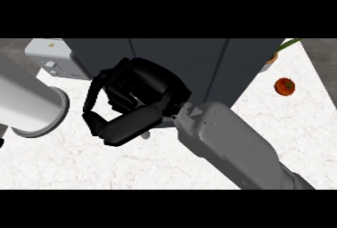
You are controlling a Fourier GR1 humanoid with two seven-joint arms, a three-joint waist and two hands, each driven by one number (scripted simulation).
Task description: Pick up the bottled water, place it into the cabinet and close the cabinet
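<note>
The dark grey cabinet (197,62) stands at the back of the counter, and its door is partly open. The end of the bottled water shows just below my right hand's fingers. My right hand (135,104) is up against the lower left part of the cabinet front, reaching in from the lower right on its grey forearm (230,147). Its fingers (99,120) are curled into a loop, and white counter shows through the gap. A thick light grey cylinder stands on the counter at the left edge; my left hand isn't clearly in view.
A red tomato (284,86) lies on the white marble counter (99,164) right of the cabinet. A potted plant with a green leaf (275,55) sits at the cabinet's far right corner. A light grey appliance (49,55) stands at the back left.
</note>
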